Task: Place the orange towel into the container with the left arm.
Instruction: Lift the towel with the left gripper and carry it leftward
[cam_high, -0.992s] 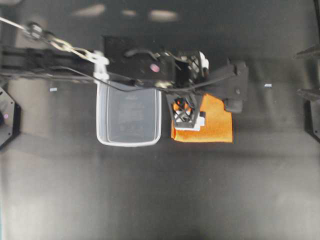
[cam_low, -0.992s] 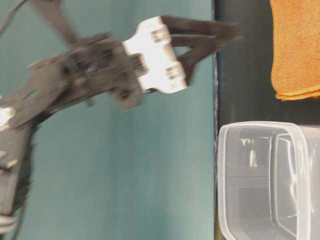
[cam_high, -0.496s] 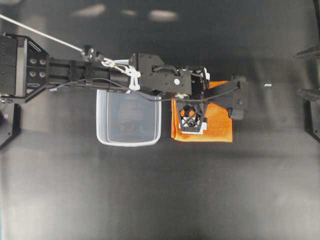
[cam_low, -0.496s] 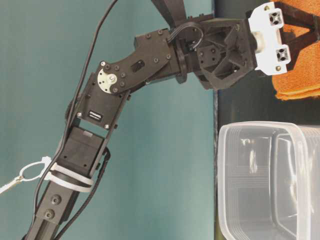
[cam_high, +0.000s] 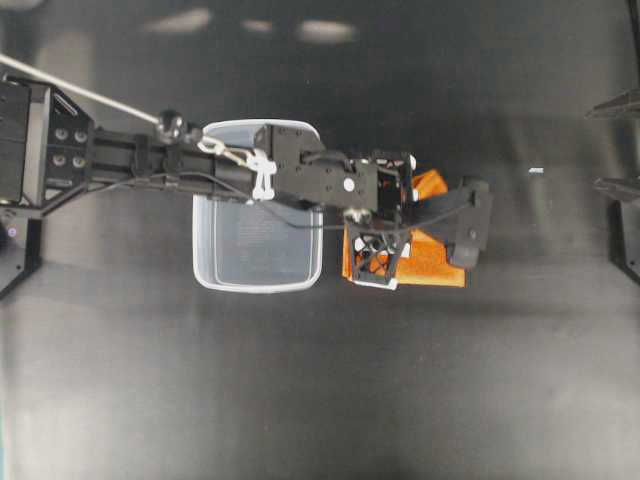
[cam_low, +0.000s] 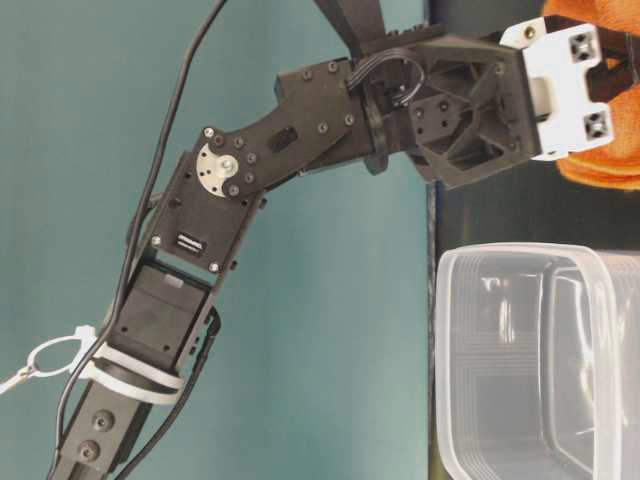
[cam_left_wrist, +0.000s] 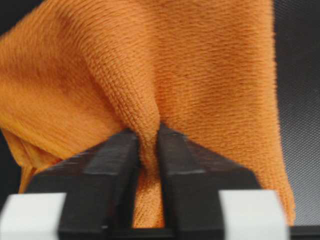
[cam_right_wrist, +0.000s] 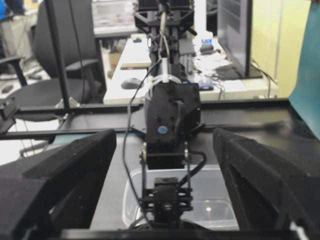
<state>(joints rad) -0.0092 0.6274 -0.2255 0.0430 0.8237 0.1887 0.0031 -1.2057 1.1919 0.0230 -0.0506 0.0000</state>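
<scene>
Grasping is the step in hand: the left arm's black lattice gripper (cam_left_wrist: 148, 150) has its fingers (cam_left_wrist: 112, 165) pinched on a ridge of the folded orange microfibre towel (cam_high: 440, 265). Next, I reckon, it must lift and carry the cloth over the clear plastic rectangular tub (cam_high: 258, 245) just beside it, nearer the tabletop's left edge. Across the tabletop, the right gripper's (cam_right_wrist: 165, 165) fingers are spread wide.

left arm (cam_high: 300, 175): i'm stretched out across the middle
left gripper (cam_left_wrist: 148, 150): my jaws pinched tight on cloth
right gripper (cam_right_wrist: 165, 165): my fingers spread wide, holding nothing

Dim overhead view with pale ceiling-light glare on the dark table (cam_high: 300, 400); soft close-up blur.
</scene>
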